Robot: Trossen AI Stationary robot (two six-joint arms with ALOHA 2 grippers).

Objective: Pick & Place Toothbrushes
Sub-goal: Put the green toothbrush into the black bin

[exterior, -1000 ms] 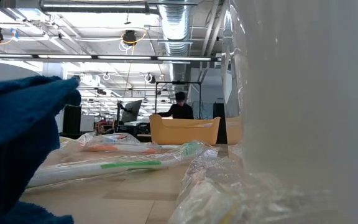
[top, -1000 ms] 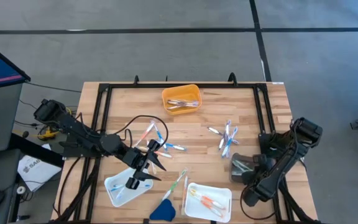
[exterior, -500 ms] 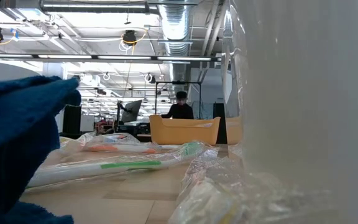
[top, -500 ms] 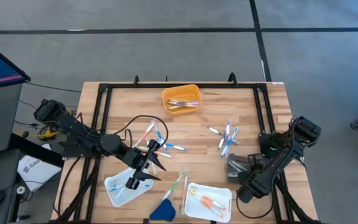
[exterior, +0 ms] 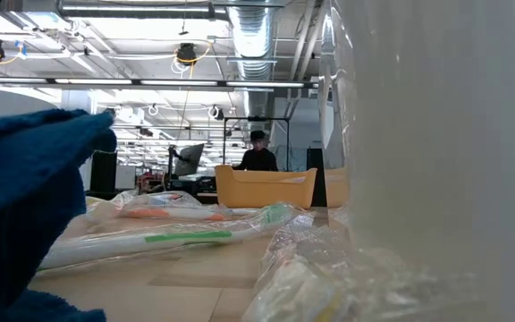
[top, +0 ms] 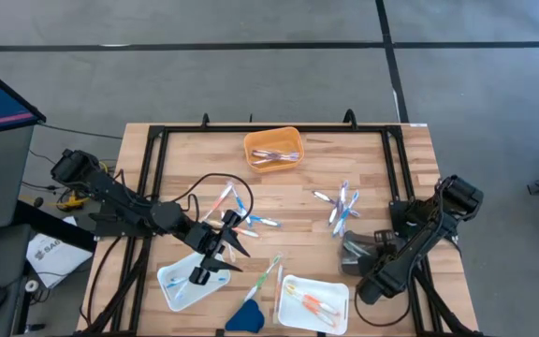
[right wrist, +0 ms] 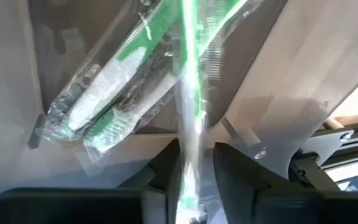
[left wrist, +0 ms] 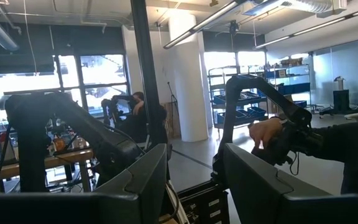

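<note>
Wrapped toothbrushes lie in two loose heaps on the wood (top: 237, 217) (top: 342, 208), and one green one (top: 268, 273) lies alone. My right gripper (top: 357, 255) (right wrist: 194, 163) points down over a grey tray (top: 365, 245) (right wrist: 17, 74) holding green toothbrushes (right wrist: 114, 87). One more green wrapped toothbrush (right wrist: 188, 118) runs down between its slightly parted fingers. My left gripper (top: 221, 245) (left wrist: 194, 180) hovers open above a white tray (top: 178, 281), tipped up toward the room, nothing between its fingers. My right gripper has the green toothbrush's lower end (right wrist: 190, 158) between its two fingers (right wrist: 235, 174), which slant down from above and lie across it. Whether the fingers touch it I cannot tell. The upper end reaches over the green ones in the grey tray.
An orange bin (top: 272, 148) (exterior: 266, 186) with toothbrushes stands at the far middle. A second white tray (top: 314, 301) with orange ones and a dark-blue cloth (top: 244, 316) (exterior: 25, 215) lie at the near edge. A black frame (top: 157, 178) rims the table. A person is far behind.
</note>
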